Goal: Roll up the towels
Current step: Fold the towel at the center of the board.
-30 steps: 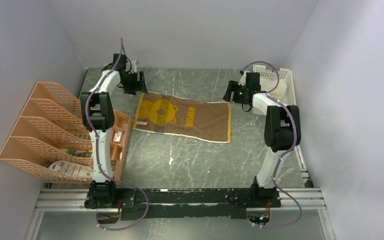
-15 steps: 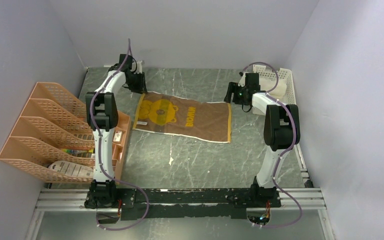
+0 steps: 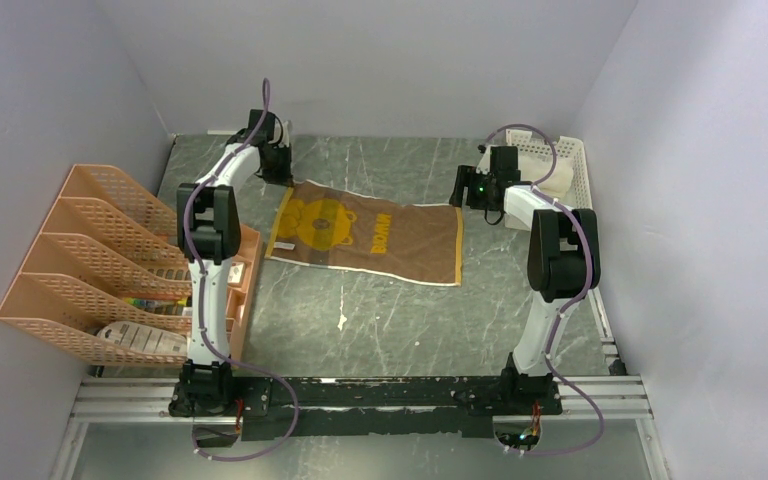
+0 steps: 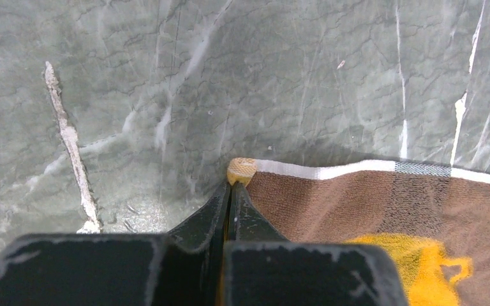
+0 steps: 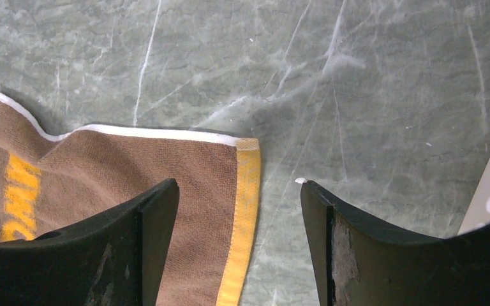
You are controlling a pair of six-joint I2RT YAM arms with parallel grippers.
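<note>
Brown towel (image 3: 370, 235) lies flat mid-frame in the top view, a bit above centre, long side running L-R.

Risks as I see them:
- L gripper (image 4: 231, 191) is clamped on the towel's upper-left corner, but the bite looks thin. In the L wrist view only the yellow corner tab pokes past the tips. If I pull fast, the cloth could slip out.
- R gripper (image 5: 239, 191) isn't on the cloth. Its jaws stand wide apart, straddling the yellow hem at the upper-right corner. If the L side lifts or drags before R has closed, the towel will prob skew and any roll will start crooked.
- If R closes too high, it grabs air. Too low, and the tips scrape the tabletop (image 3: 390, 320).
- White basket (image 3: 578, 160) sits close behind the R wrist, upper right of frame, so a sloppy swing back could clip it.

Pose: L arm is stretched far fwd along the left side, wrist pitched down, fingers meeting the table at the corner, with the orange rack (image 3: 80, 250) beside its lower links. R arm reaches up the right side, elbow bent, wrist turned in toward frame centre, hovering just over its corner.
</note>
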